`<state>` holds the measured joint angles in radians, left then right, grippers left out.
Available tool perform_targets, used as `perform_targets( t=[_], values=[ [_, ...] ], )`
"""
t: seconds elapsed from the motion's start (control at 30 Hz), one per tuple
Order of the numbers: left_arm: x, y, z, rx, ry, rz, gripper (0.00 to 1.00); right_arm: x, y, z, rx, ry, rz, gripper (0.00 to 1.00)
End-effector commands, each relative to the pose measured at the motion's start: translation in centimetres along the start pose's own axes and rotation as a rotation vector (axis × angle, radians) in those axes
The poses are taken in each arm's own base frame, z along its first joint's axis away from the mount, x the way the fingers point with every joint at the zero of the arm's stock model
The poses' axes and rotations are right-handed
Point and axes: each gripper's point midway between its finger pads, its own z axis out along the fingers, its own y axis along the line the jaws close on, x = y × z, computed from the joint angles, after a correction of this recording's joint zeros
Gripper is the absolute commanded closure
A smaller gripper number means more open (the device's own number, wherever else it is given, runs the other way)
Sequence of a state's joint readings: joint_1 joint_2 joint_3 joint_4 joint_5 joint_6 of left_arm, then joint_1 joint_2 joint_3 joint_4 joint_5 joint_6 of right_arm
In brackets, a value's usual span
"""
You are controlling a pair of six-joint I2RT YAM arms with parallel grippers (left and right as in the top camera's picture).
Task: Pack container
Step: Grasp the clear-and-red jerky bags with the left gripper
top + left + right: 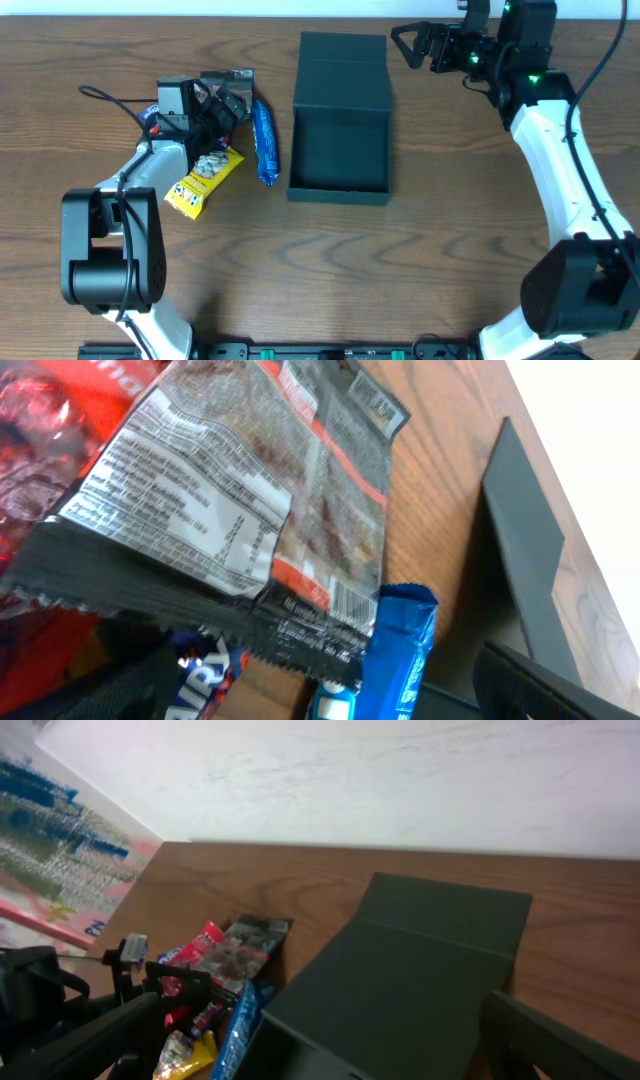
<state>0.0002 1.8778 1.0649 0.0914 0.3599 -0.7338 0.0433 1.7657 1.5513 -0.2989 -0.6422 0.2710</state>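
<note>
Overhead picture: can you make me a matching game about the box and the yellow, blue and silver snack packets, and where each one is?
Things:
1. box
2. yellow packet
3. blue packet
4. silver packet

Places or states:
A. lies right next to the box
B. lid open, nothing seen inside
C. farthest back of the packets
D. farthest forward of the packets

Pairs: 1-B, 2-D, 3-A, 4-C

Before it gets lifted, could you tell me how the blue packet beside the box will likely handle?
The blue packet looks like thin crinkled film, so it will probably flop when gripped. It lies flat, so rolling seems unlikely; its glossy wrap may slip.
</note>
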Motion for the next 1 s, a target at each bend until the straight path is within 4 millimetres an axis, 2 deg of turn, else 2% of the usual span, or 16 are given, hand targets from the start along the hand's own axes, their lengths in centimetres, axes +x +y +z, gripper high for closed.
perform_targets(
  t=[0.0, 0.17, 0.33, 0.67, 0.73, 0.83, 0.9, 0.97],
  values=[
    [-0.2, 0.5, 0.4, -0.004, -0.01, -0.003, 0.05, -0.5, -0.1, -0.4, 0.009, -0.013, 0.001, 0.01],
    [-0.6, 0.7, 0.4, -0.015, -0.03, -0.001, 0.05, -0.4, -0.1, -0.4, 0.009, -0.011, 0.002, 0.01],
    [-0.7, 0.7, 0.5, -0.014, -0.034, -0.001, 0.05, -0.2, 0.0, -0.3, 0.009, -0.004, 0.005, 0.07],
    [-0.5, 1.2, 2.8, 0.027, -0.031, -0.053, 0.03, 0.3, -0.2, -0.3, 0.015, 0.019, 0.022, 0.1],
    [-0.3, 1.8, 3.3, 0.016, -0.023, -0.078, 0.14, 0.5, -0.2, -0.3, 0.016, 0.024, 0.027, 0.12],
    [-0.2, 2.5, 4.0, 0.011, -0.015, -0.126, 0.43, 0.7, -0.2, -0.3, 0.018, 0.032, 0.033, 0.15],
    [-0.8, 2.3, 3.9, 0.032, -0.028, -0.124, 0.55, 0.9, -0.3, -0.3, 0.02, 0.038, 0.038, 0.15],
    [-1.6, 1.7, 3.7, 0.065, -0.039, -0.12, 0.62, 1.1, -0.3, -0.3, 0.022, 0.045, 0.043, 0.16]
  ],
)
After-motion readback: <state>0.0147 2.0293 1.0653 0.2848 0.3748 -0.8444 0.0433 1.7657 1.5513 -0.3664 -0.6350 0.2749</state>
